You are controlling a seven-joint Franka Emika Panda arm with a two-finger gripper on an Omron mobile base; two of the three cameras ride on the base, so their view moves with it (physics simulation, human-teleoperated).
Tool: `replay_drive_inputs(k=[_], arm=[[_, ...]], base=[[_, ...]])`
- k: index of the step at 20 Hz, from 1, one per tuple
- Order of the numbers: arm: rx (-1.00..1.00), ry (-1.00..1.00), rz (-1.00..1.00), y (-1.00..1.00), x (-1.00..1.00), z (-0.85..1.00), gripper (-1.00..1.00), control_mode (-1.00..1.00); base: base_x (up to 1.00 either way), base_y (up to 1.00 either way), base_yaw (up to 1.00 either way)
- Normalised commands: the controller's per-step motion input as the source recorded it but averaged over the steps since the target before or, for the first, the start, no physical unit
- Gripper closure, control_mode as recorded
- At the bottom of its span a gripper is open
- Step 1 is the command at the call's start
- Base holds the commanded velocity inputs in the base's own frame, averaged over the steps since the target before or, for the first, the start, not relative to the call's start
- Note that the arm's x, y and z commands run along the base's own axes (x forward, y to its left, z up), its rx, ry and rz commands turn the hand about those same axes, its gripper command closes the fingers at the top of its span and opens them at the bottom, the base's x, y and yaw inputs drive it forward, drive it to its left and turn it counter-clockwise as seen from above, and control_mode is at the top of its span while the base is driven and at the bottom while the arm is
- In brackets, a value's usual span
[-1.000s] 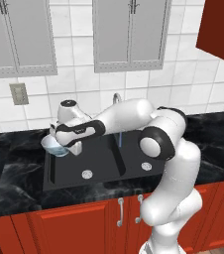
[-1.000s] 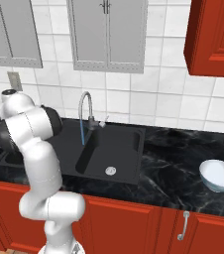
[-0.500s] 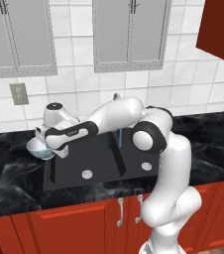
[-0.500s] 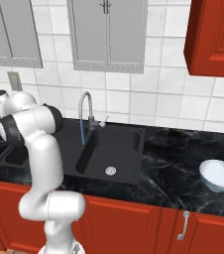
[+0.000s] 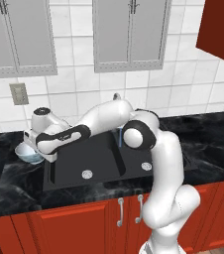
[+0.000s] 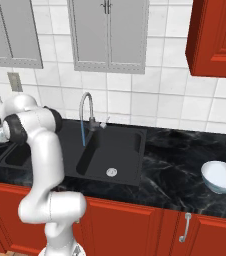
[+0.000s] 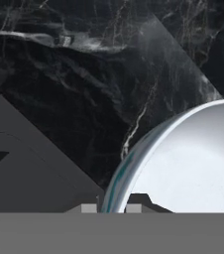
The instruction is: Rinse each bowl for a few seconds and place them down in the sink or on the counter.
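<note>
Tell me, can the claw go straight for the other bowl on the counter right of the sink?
Probably not yet. The claw is shut on a bowl over the counter left of the sink. The other bowl lies unobstructed, far across.

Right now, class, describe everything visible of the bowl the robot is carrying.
The held bowl is round, deep, glossy white tinged pale blue, like glazed ceramic. The gripper pinches its rim, one fingertip on each side of the wall. It hangs over the veined black counter, just left of the sink. Whether it touches the counter cannot be told.
</note>
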Motion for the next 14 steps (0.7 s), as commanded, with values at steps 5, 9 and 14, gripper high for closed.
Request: replay_drive_inputs(k=[5,9,14], arm=[[0.01,0.01,0.01,0.26,0.06,-0.20,1.00,-1.00],[0.03,0.02,0.00,0.10,0.01,-0.26,1.00,-1.00],[0.04,0.00,0.00,0.04,0.00,-0.25,1.00,-1.00]], base=[[0.00,0.00,0.00],[0.00,0.00,0.00],[0.00,0.00,0.00]])
